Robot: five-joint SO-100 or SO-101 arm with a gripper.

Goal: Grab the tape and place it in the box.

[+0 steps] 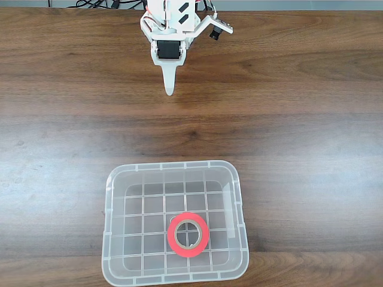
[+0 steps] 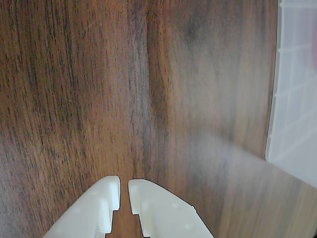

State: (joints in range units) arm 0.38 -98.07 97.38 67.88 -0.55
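White gripper (image 1: 170, 89) sits up by the table's (image 1: 311, 119) far edge, fingers nearly together, a thin slit between the tips, gripping nothing. Well apart from it, near the front edge, the red tape (image 1: 188, 234) lies flat on the gridded floor of the clear ribbed box (image 1: 109, 227).

White robot arm (image 1: 173, 27) at top centre of fixed view, folded back, its jaws (image 1: 170, 89) pointing down the frame. Wrist view: jaws (image 2: 124, 191) w/ two white tips nearly together, narrow gap, holding nothing.
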